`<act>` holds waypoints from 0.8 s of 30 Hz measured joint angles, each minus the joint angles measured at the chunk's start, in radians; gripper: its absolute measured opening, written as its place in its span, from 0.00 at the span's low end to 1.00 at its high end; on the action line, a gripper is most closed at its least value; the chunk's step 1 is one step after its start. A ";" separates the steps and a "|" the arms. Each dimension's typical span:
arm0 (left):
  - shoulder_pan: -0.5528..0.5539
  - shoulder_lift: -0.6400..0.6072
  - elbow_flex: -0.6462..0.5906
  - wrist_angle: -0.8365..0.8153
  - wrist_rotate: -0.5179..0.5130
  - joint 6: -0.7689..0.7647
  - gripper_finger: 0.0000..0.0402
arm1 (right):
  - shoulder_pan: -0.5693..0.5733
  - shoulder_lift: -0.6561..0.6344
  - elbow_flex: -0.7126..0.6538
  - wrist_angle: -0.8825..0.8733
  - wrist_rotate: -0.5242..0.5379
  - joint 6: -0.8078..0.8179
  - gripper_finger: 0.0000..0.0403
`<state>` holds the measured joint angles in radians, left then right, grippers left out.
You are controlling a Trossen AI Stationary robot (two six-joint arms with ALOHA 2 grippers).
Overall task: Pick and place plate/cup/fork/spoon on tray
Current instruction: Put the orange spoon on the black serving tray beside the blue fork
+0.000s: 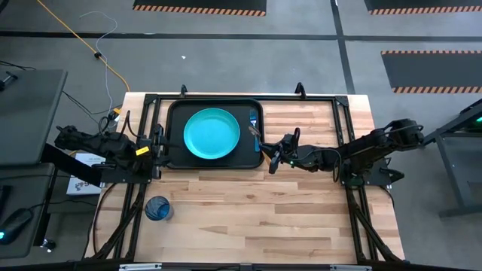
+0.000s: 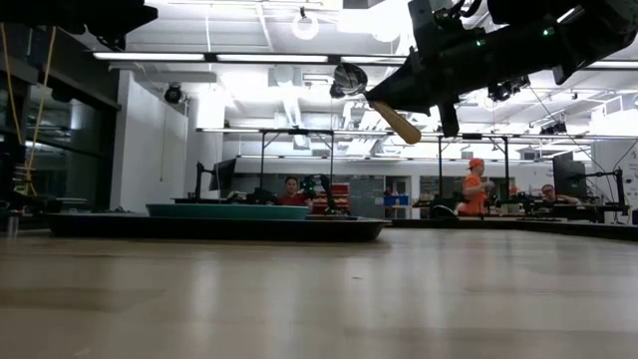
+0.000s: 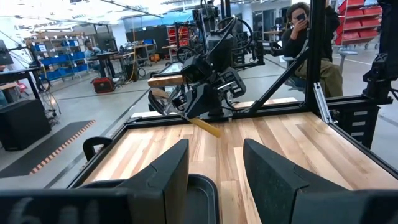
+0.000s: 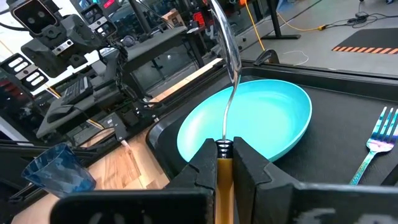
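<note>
The black tray (image 1: 175, 154) lies at the far middle of the table. The turquoise plate (image 1: 212, 133) rests flat in it, and the light-blue fork (image 1: 254, 124) lies along its right side. The dark-blue cup (image 1: 158, 208) stands on the wood near the left front. My right gripper (image 1: 271, 154) hovers by the tray's right front corner, shut on the spoon (image 4: 227, 74). The spoon's silver bowl (image 2: 349, 78) reaches out over the tray. My left gripper (image 3: 214, 180) waits open and empty at the tray's left rim. My right gripper pinches the spoon's orange handle (image 4: 224, 163) between its two fingers, close to where the metal neck starts. It comes from the table's right side, and the spoon runs on along the fingers toward the plate (image 4: 249, 121). The spoon is lifted clear and tilted, with the handle's free end (image 2: 401, 124) lower than the bowl.
A black frame runs around the whole table. Bare wood lies between the cup and my right arm (image 1: 263, 218). People stand and sit in the room beyond the table (image 2: 476, 184).
</note>
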<state>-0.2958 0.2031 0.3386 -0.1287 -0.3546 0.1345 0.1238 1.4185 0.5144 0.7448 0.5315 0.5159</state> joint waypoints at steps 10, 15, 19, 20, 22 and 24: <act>0.000 0.000 0.000 0.000 0.000 0.000 0.36 | 0.000 0.000 0.000 -0.005 0.000 -0.001 0.01; 0.000 0.000 0.000 -0.001 0.000 0.000 0.36 | 0.000 0.000 0.000 -0.006 -0.012 -0.011 0.01; 0.000 0.000 0.000 -0.001 0.000 0.007 0.36 | 0.000 0.000 0.000 -0.007 -0.038 -0.025 0.01; 0.000 0.000 0.000 -0.001 0.000 0.011 0.36 | 0.000 0.000 0.000 -0.007 -0.049 -0.027 0.01; 0.000 0.000 0.000 -0.006 0.000 0.009 0.36 | 0.000 0.000 0.000 -0.007 -0.073 -0.036 0.01; 0.000 0.002 0.000 -0.011 0.002 -0.005 0.36 | 0.000 0.000 0.000 -0.007 -0.094 -0.036 0.01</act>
<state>-0.2958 0.2053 0.3386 -0.1400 -0.3525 0.1296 0.1238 1.4189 0.5148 0.7376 0.4375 0.4804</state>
